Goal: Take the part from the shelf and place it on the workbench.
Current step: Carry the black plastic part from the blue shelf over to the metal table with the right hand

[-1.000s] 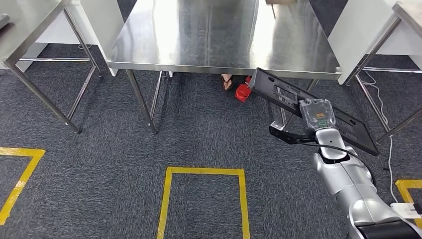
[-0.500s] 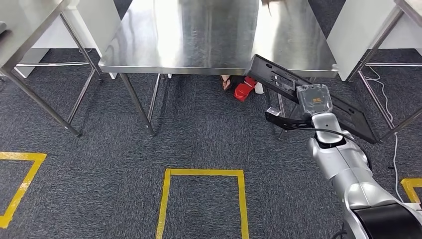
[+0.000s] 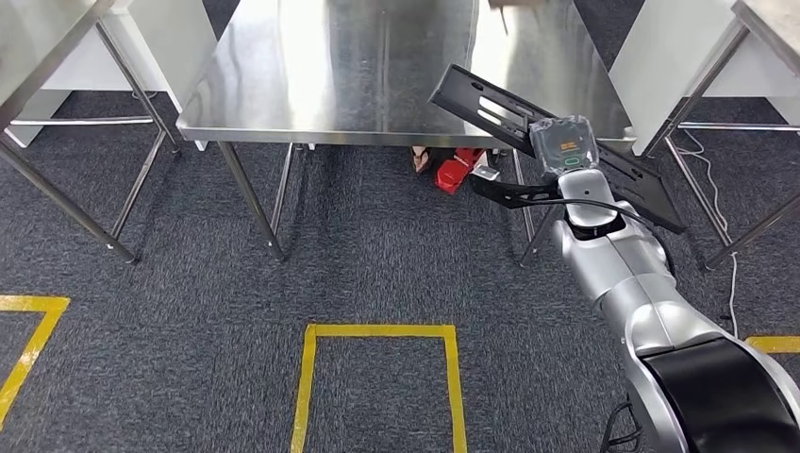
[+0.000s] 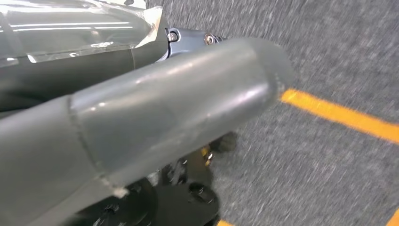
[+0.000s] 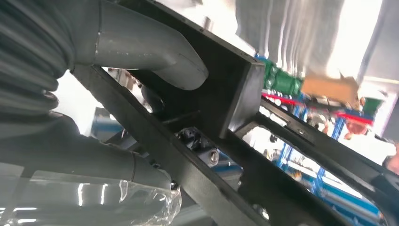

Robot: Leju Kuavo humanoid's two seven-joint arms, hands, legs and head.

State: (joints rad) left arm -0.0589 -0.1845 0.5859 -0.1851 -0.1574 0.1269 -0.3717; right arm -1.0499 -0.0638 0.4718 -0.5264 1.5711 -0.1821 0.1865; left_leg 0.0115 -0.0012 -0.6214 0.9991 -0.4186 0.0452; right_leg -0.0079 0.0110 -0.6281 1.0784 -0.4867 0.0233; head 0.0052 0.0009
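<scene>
From the head view, I have the right hand (image 3: 564,151) wrapped around the part (image 3: 557,149), a long flat black panel with slots, and I am carrying it tilted, its far end already over the near right corner of the workbench (image 3: 311,90) while its near end hangs out past the edge above the carpet. So I judge I am in the carry-and-place step: the pick from the shelf is done and the set-down is not. Under the bench I can see something red on the floor (image 3: 457,170), and a yellow square is taped on the carpet (image 3: 381,332) in front of me. In the left wrist view, the left hand (image 4: 141,117) hangs by my side over grey carpet with a yellow line (image 4: 339,115); I see a grey thumb and some dark parts below it, but I cannot tell whether the fingers are apart or curled. In the right wrist view, the grey thumb (image 5: 150,49) presses on a black bar of the part and darker fingers close under it, so the grip looks firm. Next, I think I must bring the part further over the bench top, level it, lower it until it lies flat, and only then let go; released now, it would likely tip off the edge.
</scene>
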